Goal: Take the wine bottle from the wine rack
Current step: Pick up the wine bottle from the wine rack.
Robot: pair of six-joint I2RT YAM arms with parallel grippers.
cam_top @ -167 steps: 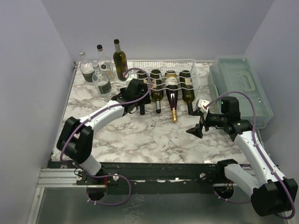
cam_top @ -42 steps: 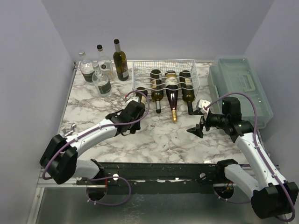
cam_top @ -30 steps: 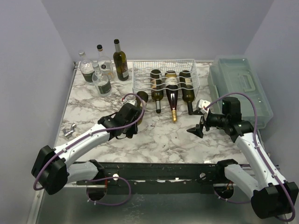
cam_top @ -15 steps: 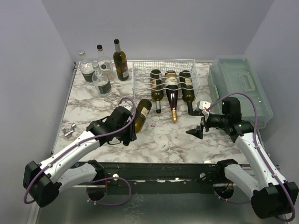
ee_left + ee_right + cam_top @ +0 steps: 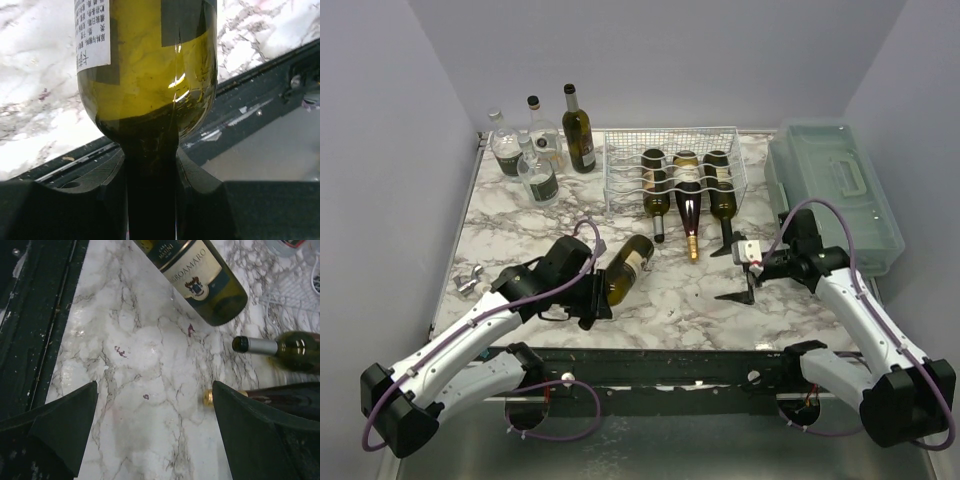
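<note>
We hold the bottle (image 5: 630,265) by its neck. The left tool (image 5: 590,292) is pinched on the dark neck just under the shoulder, as the left wrist view shows. The bottle lies nearly level over the desk (image 5: 520,225), clear of the rack (image 5: 670,135), with its base pointing back toward it. We cannot tell whether it touches the marble.

We judge it heavy, stiff, smooth and breakable. Most of its weight sits far from the grip, so it may droop or twist between the pads. The neck is the narrowest part to grip, and the shoulder should check any slipping.

The right tool (image 5: 740,272) hangs spread and empty near the three racked bottles (image 5: 687,195).
</note>
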